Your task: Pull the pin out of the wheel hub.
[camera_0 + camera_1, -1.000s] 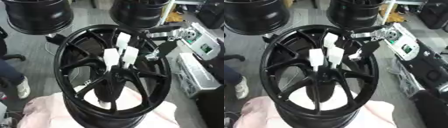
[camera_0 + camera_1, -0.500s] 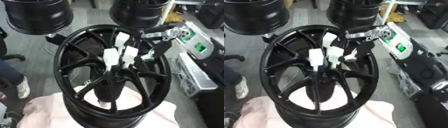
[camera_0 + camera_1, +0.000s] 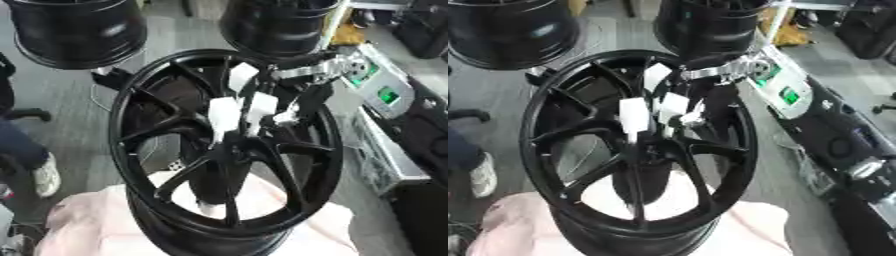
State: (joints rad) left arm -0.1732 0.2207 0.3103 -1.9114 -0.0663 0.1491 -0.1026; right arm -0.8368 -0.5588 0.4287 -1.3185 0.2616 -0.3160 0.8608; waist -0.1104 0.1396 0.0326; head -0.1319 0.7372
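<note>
Right hand at one o'clock of the wheel, finger spread impossible to tell. Pinch a white pin, pull straight along its axis.

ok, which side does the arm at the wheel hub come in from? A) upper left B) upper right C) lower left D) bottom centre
B: the right hand, with black and silver fingers, sits at the centre of the black wheel, and its silver-jointed arm runs off toward the upper right.

Black spoked wheel hub upright, white-tagged pins at centre
</note>
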